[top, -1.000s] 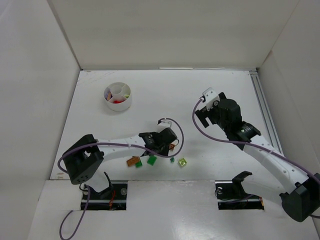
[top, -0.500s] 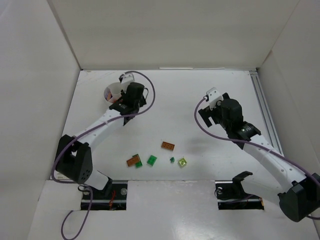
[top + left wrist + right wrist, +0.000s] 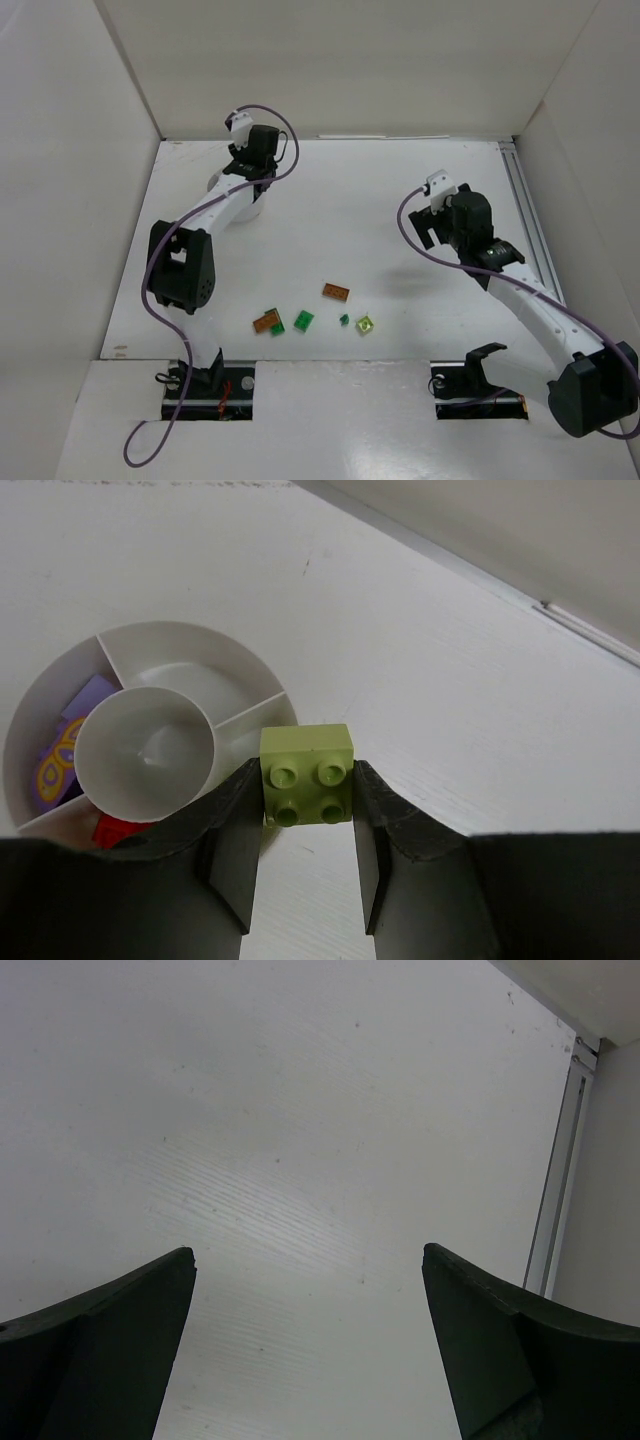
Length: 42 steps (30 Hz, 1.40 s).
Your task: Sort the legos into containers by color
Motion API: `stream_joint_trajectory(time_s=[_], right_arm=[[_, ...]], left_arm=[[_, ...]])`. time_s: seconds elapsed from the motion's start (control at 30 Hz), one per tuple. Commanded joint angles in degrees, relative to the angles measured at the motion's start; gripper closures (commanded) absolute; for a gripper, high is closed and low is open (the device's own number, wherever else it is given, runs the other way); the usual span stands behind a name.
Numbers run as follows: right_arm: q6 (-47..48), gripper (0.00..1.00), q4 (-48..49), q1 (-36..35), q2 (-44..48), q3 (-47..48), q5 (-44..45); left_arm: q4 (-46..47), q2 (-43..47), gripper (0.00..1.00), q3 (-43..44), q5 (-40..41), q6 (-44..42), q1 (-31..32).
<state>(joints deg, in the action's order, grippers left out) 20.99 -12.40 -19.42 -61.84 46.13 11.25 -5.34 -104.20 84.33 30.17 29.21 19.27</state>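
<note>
The lime brick (image 3: 307,773) is smooth, opaque plastic with a soft sheen. The white dish (image 3: 175,652) looks like smooth, faintly glossy plastic. The bench (image 3: 300,1160) is matt and smooth.

Each arm is built from white tubular links joined by black joint housings: left arm (image 3: 215,205), right arm (image 3: 535,310). A lilac cable (image 3: 401,220) runs loosely outside each arm (it hangs in a slack loop at the lower left of the top view). Each wrist head carries a small white block (image 3: 440,183). The fingers (image 3: 100,1340) are matte black with flat inner faces. A black bracket (image 3: 478,362) sits at the lower right base.
</note>
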Motion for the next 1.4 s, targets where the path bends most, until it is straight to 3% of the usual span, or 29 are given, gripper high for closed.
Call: stream_joint_trajectory(time_s=[0.0,0.6,0.83,1.03,1.2,1.23,1.37], right_arm=[[-0.69,0.01,2.03,0.79,0.41,1.68,-0.87],[-0.69,0.01,2.03,1.84,-0.65,1.16,-1.4],[-0.69,0.01,2.03,1.84,-0.12,1.16,-1.4],[0.45,0.01,1.51,1.84,-0.12,1.16,-5.25],[0.46,0.01,-2.17,-2.27,0.94,1.16,-9.31],[0.45,0.01,-3.06,-4.12,0.94,1.16,-9.83],[-2.53,0.01,-6.48,-17.29,-0.38,1.16,-7.56]], left_arm=[[-4.93,-0.73,0.76,5.48,4.28,-0.21,-0.19],[-10.04,-3.46,0.67,6.02,5.69,3.75,-0.19],[-11.09,-3.46,0.46,6.02,5.69,4.27,-0.19],[-11.62,-1.01,0.46,6.02,4.46,4.27,-0.19],[-5.57,7.94,0.13,-0.3,-0.98,0.41,2.35],[-4.34,9.79,0.02,-1.96,-4.47,-0.2,2.88],[1.46,19.19,0.0,-13.63,-14.32,-0.21,2.88]])
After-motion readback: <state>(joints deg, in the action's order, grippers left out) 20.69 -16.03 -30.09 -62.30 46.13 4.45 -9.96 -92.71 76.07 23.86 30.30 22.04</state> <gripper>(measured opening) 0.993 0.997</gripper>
